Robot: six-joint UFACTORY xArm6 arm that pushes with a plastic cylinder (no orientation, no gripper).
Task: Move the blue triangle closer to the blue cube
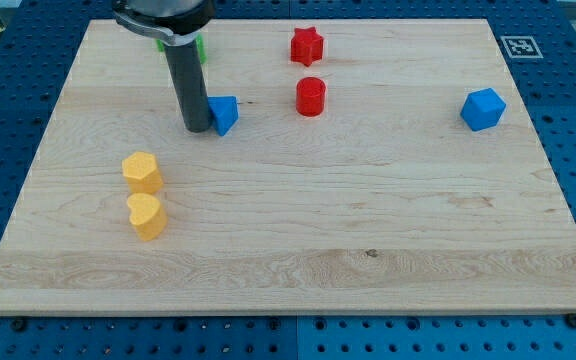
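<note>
- My tip is down on the bench, touching the view's left side of the blue triangle.
- No claw on this rig, just the rod, so no claw state to tell.
- Blue triangle sits left of centre, near the red cylinder; red star above that.
- Blue cube is well apart, at the view's right.
- Green blocks mostly hidden behind the arm; shape can't be told.
- Two yellow blocks at lower left, just beside each other.
</note>
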